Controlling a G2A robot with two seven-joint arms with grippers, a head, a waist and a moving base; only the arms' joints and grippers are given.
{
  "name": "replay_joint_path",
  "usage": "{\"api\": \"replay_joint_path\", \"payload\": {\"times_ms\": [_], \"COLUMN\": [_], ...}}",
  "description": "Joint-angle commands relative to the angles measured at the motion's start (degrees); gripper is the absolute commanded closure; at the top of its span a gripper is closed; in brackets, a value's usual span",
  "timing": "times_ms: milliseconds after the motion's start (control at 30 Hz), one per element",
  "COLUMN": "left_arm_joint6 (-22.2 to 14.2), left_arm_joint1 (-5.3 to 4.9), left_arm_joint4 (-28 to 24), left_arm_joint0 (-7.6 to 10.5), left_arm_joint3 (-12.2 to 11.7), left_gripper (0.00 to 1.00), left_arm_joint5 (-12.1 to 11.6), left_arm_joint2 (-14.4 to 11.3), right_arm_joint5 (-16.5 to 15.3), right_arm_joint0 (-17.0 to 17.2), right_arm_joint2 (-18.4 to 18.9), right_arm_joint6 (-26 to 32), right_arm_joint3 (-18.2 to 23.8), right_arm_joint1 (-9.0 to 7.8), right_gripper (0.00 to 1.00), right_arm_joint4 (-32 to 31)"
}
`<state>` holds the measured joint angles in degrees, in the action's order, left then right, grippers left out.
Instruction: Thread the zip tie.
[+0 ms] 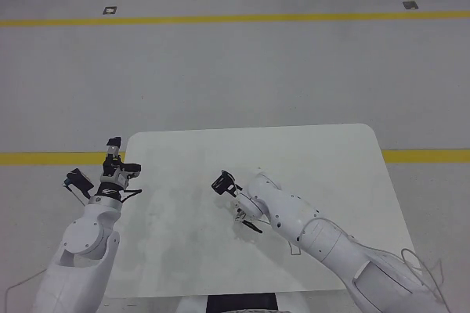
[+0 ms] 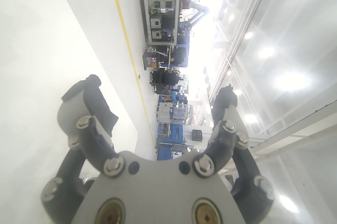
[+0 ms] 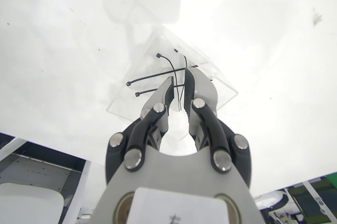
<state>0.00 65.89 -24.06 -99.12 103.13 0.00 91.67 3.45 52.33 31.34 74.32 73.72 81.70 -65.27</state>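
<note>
- At table centre, my right gripper (image 3: 179,74) hangs tip-down over a clear tray (image 3: 223,88) on the white table (image 1: 337,156). Jaws are narrow, with a slim gap between the pads, and nothing clamped that I can see.
- Zip ties (image 3: 150,78), black, lie crossed in the tray, several of them. One thin tail (image 3: 179,97) runs right under the gap between my fingers.
- My left gripper (image 2: 159,88) sits at the table's 9 o'clock edge, off the surface, jaws wide, empty.
- Step in hand, my guess: pick one tie out of the pile with the right.
- To do it well, I come straight down so the pads straddle that single tail only. The crossing ties touch it, so a sloppy close likely grabs two.
- Grip mid-tail or nearer the head, not the very tip. I judge the tip has to stay free for threading.
- Tray looks like thin, light plastic. Pressing the pads into it may slide or tip it, so stop at contact.
- Tie is thin and probably springy and may twist in the pads. Close firm, lift slow, check the others drop off.
- Left should then come in from 9 o'clock toward centre for the other end. Head slot is too small to read, so I cannot tell its orientation yet.
</note>
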Motion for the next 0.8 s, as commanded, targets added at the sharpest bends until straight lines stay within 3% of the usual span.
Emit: {"api": "replay_joint_path", "payload": {"times_ms": [0, 300, 500, 767], "left_arm_joint6": [0.0, 0.0, 0.0, 0.0], "left_arm_joint1": [0.0, 0.0, 0.0, 0.0], "left_arm_joint4": [0.0, 0.0, 0.0, 0.0], "left_arm_joint0": [0.0, 0.0, 0.0, 0.0], "left_arm_joint3": [0.0, 0.0, 0.0, 0.0], "left_gripper": [0.0, 0.0, 0.0, 0.0], "left_arm_joint5": [0.0, 0.0, 0.0, 0.0], "left_arm_joint2": [0.0, 0.0, 0.0, 0.0], "right_arm_joint5": [-0.1, -0.3, -0.5, -0.9], "right_arm_joint0": [0.2, 0.6, 0.7, 0.9], "right_arm_joint2": [0.2, 0.6, 0.8, 1.6], "right_arm_joint6": [0.1, -0.4, -0.3, -0.3], "right_arm_joint3": [-0.1, -1.2, -2.0, -2.3], "right_arm_joint1": [0.05, 0.59, 1.04, 1.47], "right_gripper": [0.89, 0.91, 0.85, 0.85], "right_arm_joint4": [-0.2, -1.5, -2.1, -2.2]}}
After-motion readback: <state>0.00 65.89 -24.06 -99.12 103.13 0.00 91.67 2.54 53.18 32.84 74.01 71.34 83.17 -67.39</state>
